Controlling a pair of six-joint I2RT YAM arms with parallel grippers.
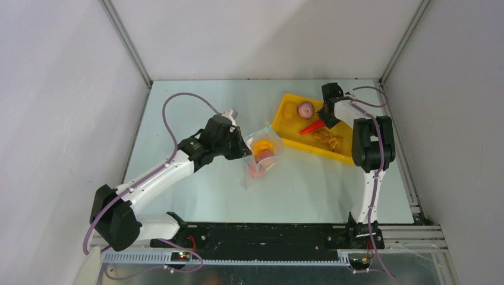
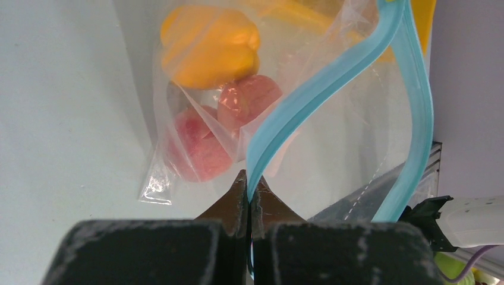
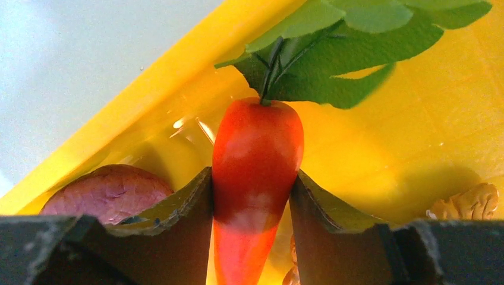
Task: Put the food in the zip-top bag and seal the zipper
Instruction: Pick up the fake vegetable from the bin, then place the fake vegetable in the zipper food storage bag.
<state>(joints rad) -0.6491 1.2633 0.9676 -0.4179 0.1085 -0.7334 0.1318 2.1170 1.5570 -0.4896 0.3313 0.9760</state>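
Observation:
The clear zip-top bag (image 1: 261, 155) lies mid-table with its mouth held open. Inside it are a yellow-orange fruit (image 2: 209, 46) and two pinkish peaches (image 2: 221, 127). My left gripper (image 2: 249, 178) is shut on the teal zipper (image 2: 309, 98) at the bag's mouth edge. My right gripper (image 3: 252, 181) is shut on the red-orange carrot (image 3: 257, 148), green leaf (image 3: 345, 35) pointing away, over the yellow tray (image 1: 297, 141). In the tray are the purple-pink onion (image 1: 305, 109), amber pieces (image 1: 328, 139) and a yellowish piece (image 1: 289, 111).
The yellow tray stands at the back right of the table, next to the bag. Grey walls close the table on the left, back and right. The arm bases and a black rail run along the near edge.

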